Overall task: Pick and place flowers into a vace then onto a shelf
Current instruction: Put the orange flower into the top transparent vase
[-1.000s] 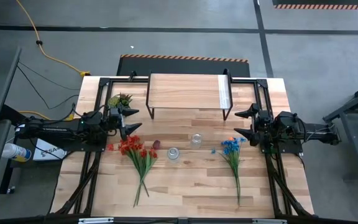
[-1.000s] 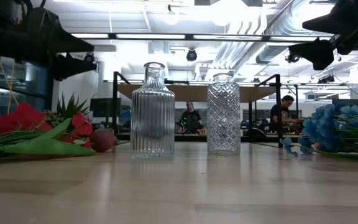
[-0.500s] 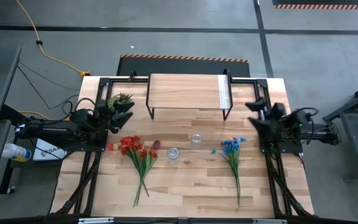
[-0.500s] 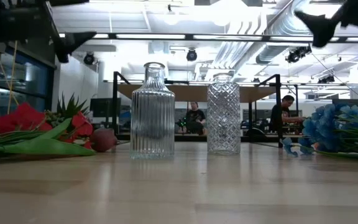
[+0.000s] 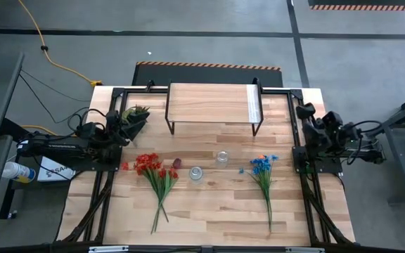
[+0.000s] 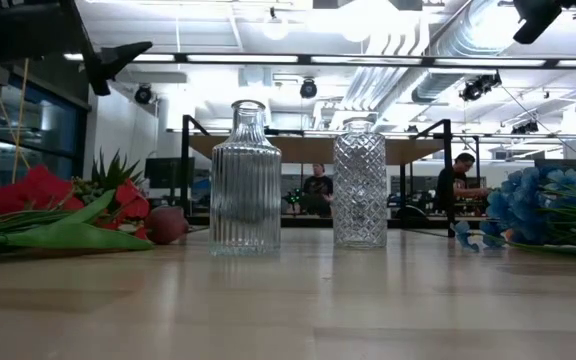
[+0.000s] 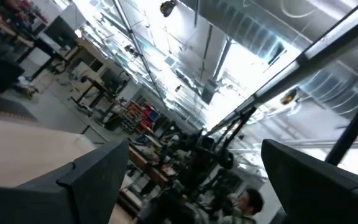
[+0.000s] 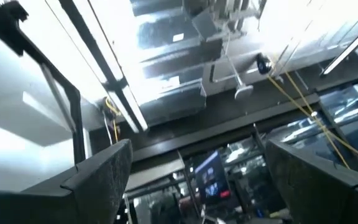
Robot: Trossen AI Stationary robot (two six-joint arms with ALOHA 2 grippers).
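- Overhead, we saw the left gripper (image 5: 138, 117) and right gripper (image 5: 302, 112) spread wide, empty, at the table's edges.
- We found the long-stemmed flowers (image 5: 157, 176) lying flat beside two ribbed glass vases (image 6: 245, 180), before the plank-topped shelf (image 5: 209, 103).

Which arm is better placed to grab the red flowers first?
Left, probably. The red flowers lie on the left half of the table, just below the left gripper, which is open. The right gripper, also open, sits at the far right edge, nearer the blue flowers.

Red flowers (image 5: 148, 166) and blue flowers (image 5: 261, 166) lie flat (shelf (image 5: 209, 102) bare).
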